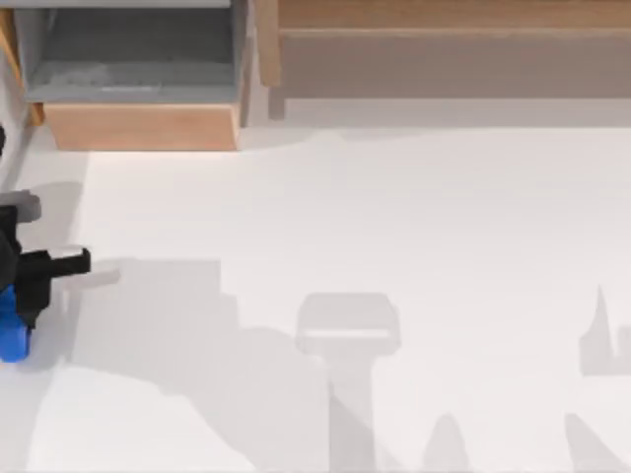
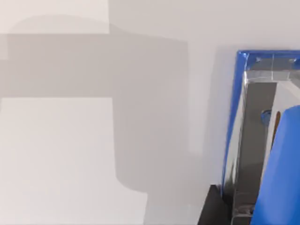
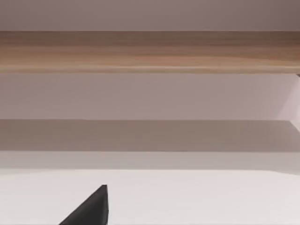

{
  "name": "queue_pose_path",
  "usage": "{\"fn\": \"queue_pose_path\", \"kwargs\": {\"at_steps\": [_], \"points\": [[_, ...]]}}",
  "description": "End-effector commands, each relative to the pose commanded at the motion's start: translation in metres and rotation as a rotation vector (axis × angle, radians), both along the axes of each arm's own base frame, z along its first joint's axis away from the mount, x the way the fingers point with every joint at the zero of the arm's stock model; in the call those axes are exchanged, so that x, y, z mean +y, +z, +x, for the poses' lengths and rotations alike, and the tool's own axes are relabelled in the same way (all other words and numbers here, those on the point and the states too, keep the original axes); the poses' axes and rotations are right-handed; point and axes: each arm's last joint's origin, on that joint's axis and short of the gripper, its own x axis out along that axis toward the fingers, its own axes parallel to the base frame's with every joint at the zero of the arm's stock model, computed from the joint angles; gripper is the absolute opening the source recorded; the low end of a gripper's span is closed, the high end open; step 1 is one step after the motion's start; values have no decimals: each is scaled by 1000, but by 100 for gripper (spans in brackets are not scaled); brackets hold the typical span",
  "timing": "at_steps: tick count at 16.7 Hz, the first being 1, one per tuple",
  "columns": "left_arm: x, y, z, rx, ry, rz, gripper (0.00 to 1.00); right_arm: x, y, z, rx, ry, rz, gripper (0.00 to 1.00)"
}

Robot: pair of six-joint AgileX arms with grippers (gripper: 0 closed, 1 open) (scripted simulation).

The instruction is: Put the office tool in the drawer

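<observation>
Left gripper (image 1: pixel 30 286) at far left edge of table (image 1: pixel 394 246), about 9 o'clock in top view, black fingers pointing toward 3 o'clock. Office tool (image 1: pixel 12 335) directly at the gripper, blue body peeking out toward 6 o'clock of the black wrist, partly hidden under it. In left wrist view, office tool (image 2: pixel 262 140) sits close up against a black finger tip (image 2: pixel 211 208), blue shell plus grey metal plate running lengthwise away from camera; looks clamped or about to be, but finger closure not readable, so cannot tell whether grasped or loose. Long axis roughly 12-to-6 in top view, judged from the visible blue stub only.

Key relation: drawer (image 1: pixel 138 126) lies toward 12 o'clock from the tool, slightly toward 1 o'clock, pulled out, grey inside exposed, light-wood front panel facing the table. Well apart from tool. Left arm clearly nearer.

Farther right along the back: wider wooden shelf (image 1: pixel 454 59) with brown-grey panel, not the target. Seen also in right wrist view, shelf (image 3: pixel 150 51) ahead, dark right gripper tip (image 3: pixel 91 208) low in frame, parked; finger state unreadable.
</observation>
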Motion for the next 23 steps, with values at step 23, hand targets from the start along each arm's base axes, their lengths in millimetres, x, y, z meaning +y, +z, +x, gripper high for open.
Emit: {"fn": "queue_pose_path", "kwargs": {"at_steps": [23], "points": [[-2,39,-2,-9,-17,-3,0,0,0,0,0,0,0,100]]}}
